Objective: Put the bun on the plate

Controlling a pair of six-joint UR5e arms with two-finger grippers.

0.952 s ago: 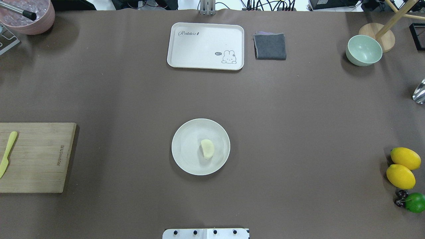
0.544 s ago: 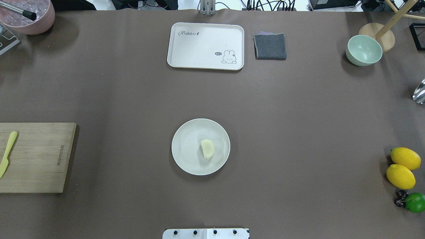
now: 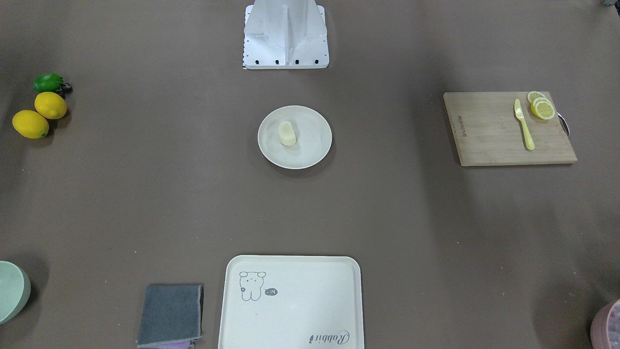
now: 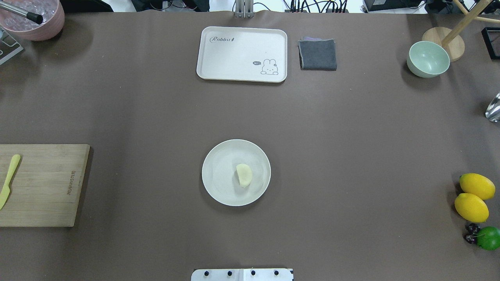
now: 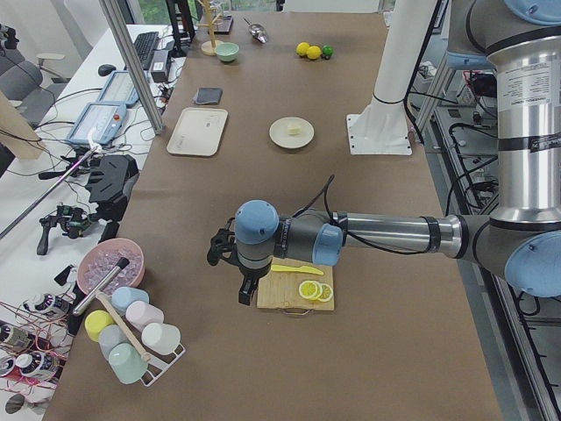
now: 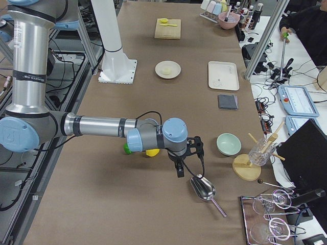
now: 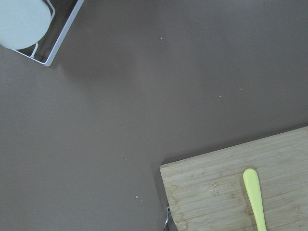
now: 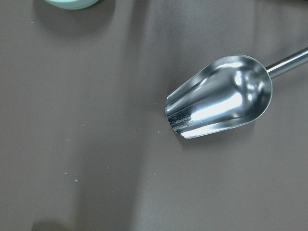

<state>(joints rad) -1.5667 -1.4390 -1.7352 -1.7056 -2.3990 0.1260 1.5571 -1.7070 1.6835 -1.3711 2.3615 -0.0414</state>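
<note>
The bun (image 4: 243, 175), a small pale cream lump, lies on the round cream-white plate (image 4: 215, 184) at the table's middle, just right of the plate's centre. It also shows in the front-facing view as the bun (image 3: 286, 133) on the plate (image 3: 316, 145). Both arms are far from it. The left gripper (image 5: 246, 294) hangs over the table's left end beside the cutting board. The right gripper (image 6: 179, 172) hangs over the right end near a metal scoop. Both show only in the side views, so I cannot tell whether either is open or shut.
A rabbit tray (image 4: 234, 54), grey cloth (image 4: 317, 54) and green bowl (image 4: 428, 59) sit along the far edge. Two lemons (image 4: 476, 186) and a lime (image 4: 488, 238) lie at the right. The cutting board (image 4: 43, 185) holds a yellow knife (image 4: 8, 181) and lemon slices (image 3: 542, 107). A metal scoop (image 8: 219, 96) lies under the right wrist.
</note>
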